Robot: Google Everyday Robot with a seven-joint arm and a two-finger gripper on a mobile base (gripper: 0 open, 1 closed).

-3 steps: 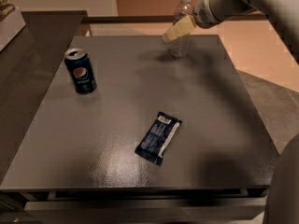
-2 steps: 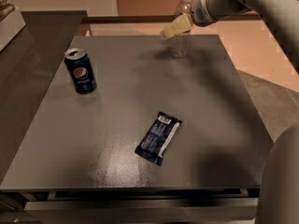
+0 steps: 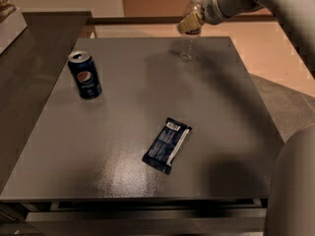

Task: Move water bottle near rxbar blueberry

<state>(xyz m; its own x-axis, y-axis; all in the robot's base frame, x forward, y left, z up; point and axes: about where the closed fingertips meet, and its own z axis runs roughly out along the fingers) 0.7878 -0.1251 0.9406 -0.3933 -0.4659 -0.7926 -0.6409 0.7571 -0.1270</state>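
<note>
We work on a dark grey table (image 3: 123, 132) that fills most of the view. The robot's pale arm (image 3: 261, 1) reaches in from the far right, and a rounded part of its body shows at the near right corner.

The water bottle (image 3: 188, 47) stands upright at the far edge of the table, right of centre. The rxbar blueberry (image 3: 167, 145) lies flat and at a slant near the middle, towards the near side and well apart from the bottle. A Pepsi can (image 3: 85, 75) stands upright at the far left, away from both.

The gripper (image 3: 189, 23) sits at the bottle's upper part, just below the cap and against its right side. Whether it is released or has clenched on the bottle we cannot tell.

We judge the step in hand to be the grasp. The carry has not begun. Next, a firm hold must be confirmed. Then the bottle needs a small lift and a move towards the near side, to be set down upright just beside the bar without touching it.
</note>
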